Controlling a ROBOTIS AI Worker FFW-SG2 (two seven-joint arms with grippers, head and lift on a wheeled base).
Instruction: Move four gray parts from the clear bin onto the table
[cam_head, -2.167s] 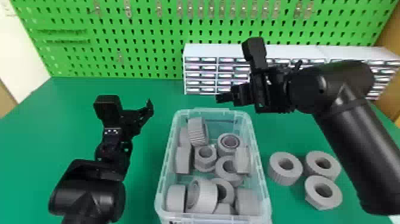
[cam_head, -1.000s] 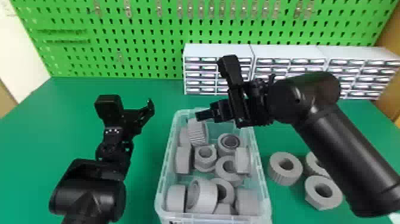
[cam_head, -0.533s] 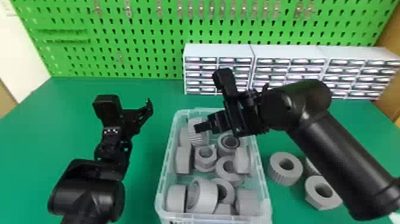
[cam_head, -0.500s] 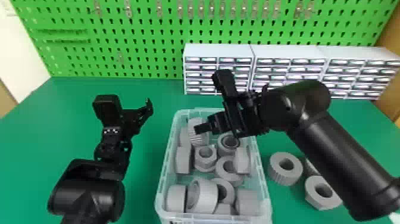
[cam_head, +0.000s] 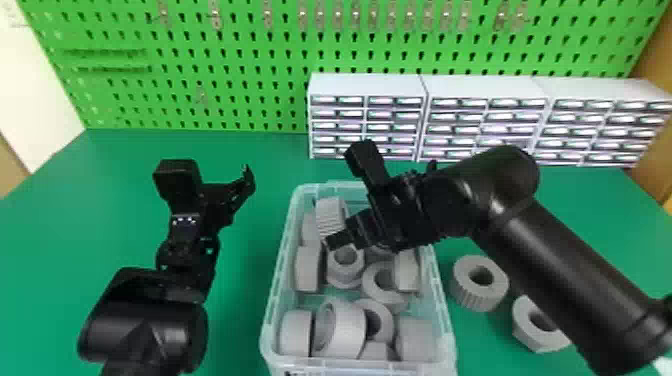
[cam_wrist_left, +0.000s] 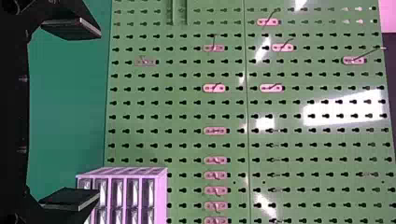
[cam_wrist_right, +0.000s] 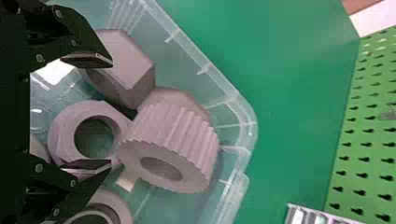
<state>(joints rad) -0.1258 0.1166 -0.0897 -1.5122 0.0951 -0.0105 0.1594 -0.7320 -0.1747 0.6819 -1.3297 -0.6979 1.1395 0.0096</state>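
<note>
Over the back part of the clear bin (cam_head: 274, 300) in the head view is my right gripper (cam_head: 340, 242), low above the gray parts. In the right wrist view my right gripper (cam_wrist_right: 112, 112) stands open, its fingers apart with a hex nut (cam_wrist_right: 60, 128) between and beyond them; a ribbed gray ring (cam_wrist_right: 180, 135) leans beside that nut. On the table right of the bin lie a ribbed ring (cam_head: 467, 295) and a nut (cam_head: 525, 330), partly behind the right arm. Left of the bin my left gripper (cam_head: 250, 182) is parked; in its wrist view the left gripper (cam_wrist_left: 98, 114) is open.
White drawer cabinets (cam_head: 367, 85) line the back of the green table (cam_head: 240, 300), in front of a green pegboard (cam_head: 250, 65). The bin's walls rise around the gray parts, close to my right gripper.
My right gripper has come down and leftward from behind the bin's right side to over its back part. The right arm now covers more of the parts on the table. The left arm has stayed put.
</note>
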